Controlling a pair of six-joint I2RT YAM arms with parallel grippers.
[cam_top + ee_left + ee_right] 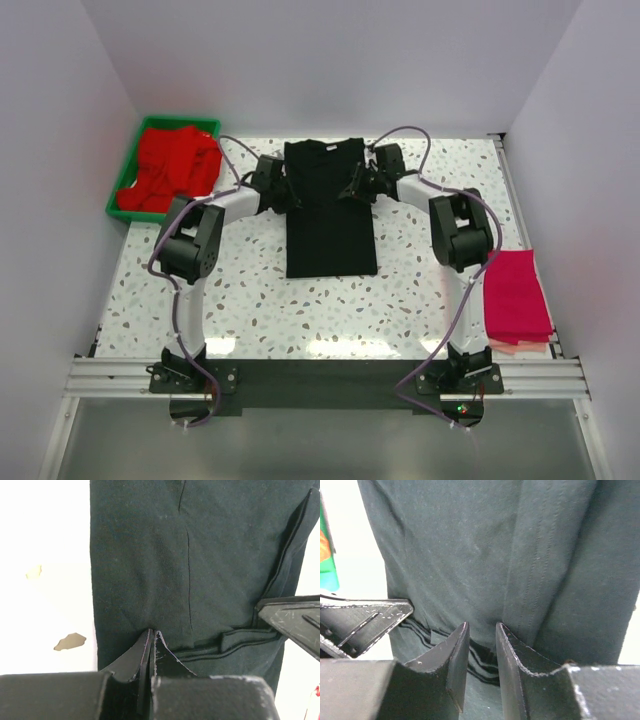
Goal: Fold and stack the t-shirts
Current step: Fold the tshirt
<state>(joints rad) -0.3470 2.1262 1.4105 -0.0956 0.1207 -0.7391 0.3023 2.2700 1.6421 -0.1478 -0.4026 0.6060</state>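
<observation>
- Left gripper [151, 634]: I read fingers pressed together at the black t-shirt [330, 220]'s left edge; cloth pinch unconfirmed.
- Right gripper [482, 627]: fingers apart over its right edge.
- It lies flat, far centre of the table [250, 300].

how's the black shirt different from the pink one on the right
The black t-shirt lies as a long strip in the middle, sleeves folded in; the pink t-shirt is a compact folded rectangle at the table's right edge. The black t-shirt covers more table than the pink t-shirt. Both are plain and lie flat.
</observation>
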